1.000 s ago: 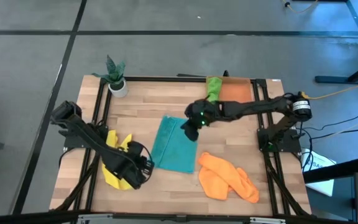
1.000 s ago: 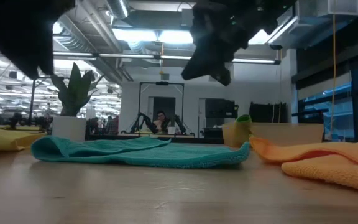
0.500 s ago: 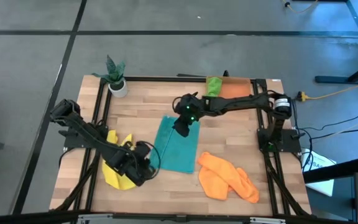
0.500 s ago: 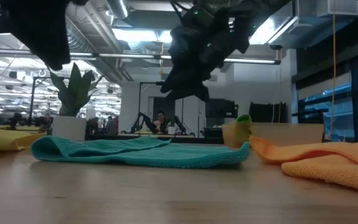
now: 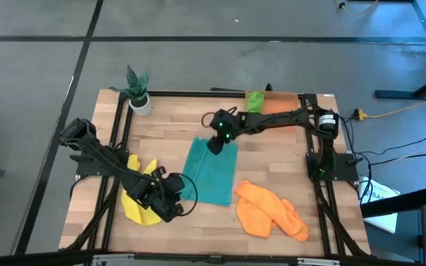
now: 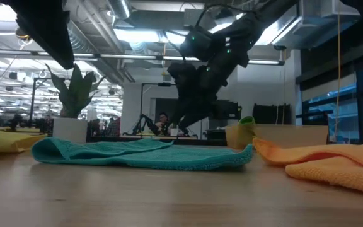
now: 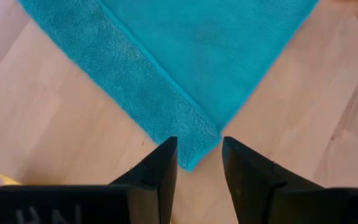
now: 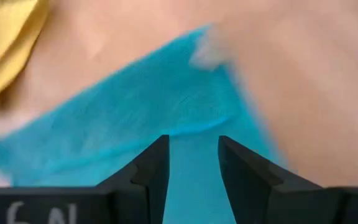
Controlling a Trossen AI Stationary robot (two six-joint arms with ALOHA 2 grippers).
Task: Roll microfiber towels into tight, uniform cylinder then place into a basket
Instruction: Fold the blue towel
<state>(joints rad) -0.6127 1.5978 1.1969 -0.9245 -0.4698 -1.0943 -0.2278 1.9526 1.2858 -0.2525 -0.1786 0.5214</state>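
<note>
Contact stays unclear — left gripper (image 7: pixel 196 163), jaws apart, brackets the teal towel's (image 5: pixel 210 172) corner; right gripper (image 8: pixel 192 163), also parted, hovers over its far end.

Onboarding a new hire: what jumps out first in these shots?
The teal towel lies flat mid-table with a gripper at each end: the right gripper open above its far edge, the left gripper open at its near corner. An orange towel is bunched at the near right, a yellow towel under the left arm, and a green towel sits in the basket at the far edge.
</note>
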